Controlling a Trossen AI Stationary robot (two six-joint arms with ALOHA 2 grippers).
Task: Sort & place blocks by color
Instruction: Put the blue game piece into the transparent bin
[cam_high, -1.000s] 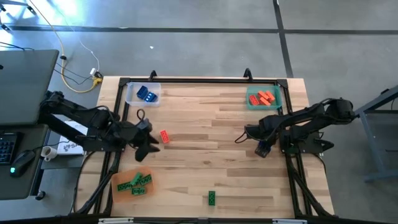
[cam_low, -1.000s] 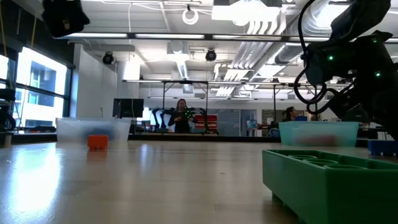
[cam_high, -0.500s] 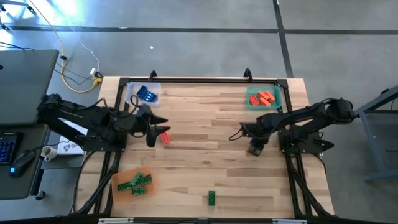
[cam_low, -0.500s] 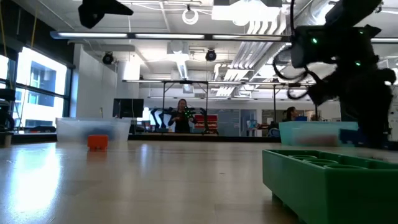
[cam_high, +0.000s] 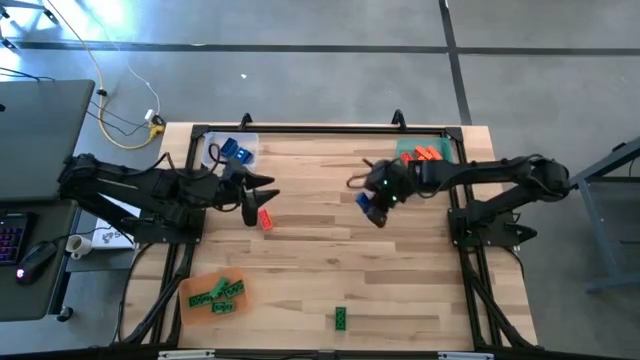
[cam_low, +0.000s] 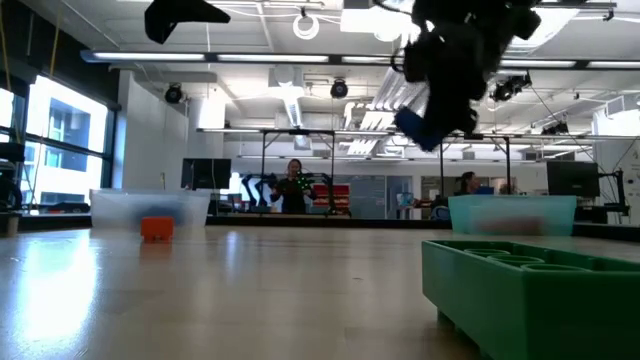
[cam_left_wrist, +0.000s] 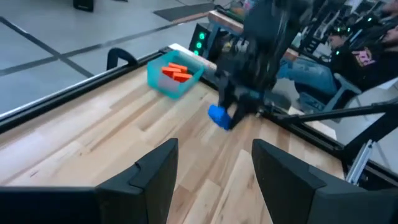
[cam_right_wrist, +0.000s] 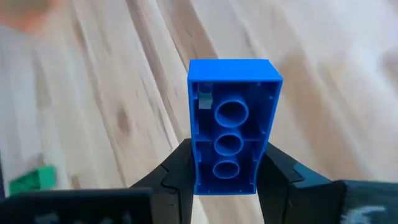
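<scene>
Green block (cam_low: 535, 285) cut off by frame edge.

Bare wood is lying open across the middle of the surface (cam_high: 330, 250); trays are occupying three corners, and the left hand (cam_high: 252, 196) is hanging near the left edge.

Blue block (cam_right_wrist: 233, 143), dark end effector (cam_right_wrist: 227, 177)

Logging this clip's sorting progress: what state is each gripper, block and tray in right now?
right gripper: shut on blue block, lifted over mid-table
left gripper: open, empty, above the red block
red block: loose on the table
green block: loose near the front edge
clear tray: holds blue blocks
green tray: holds red-orange blocks
orange tray: holds green blocks
</scene>
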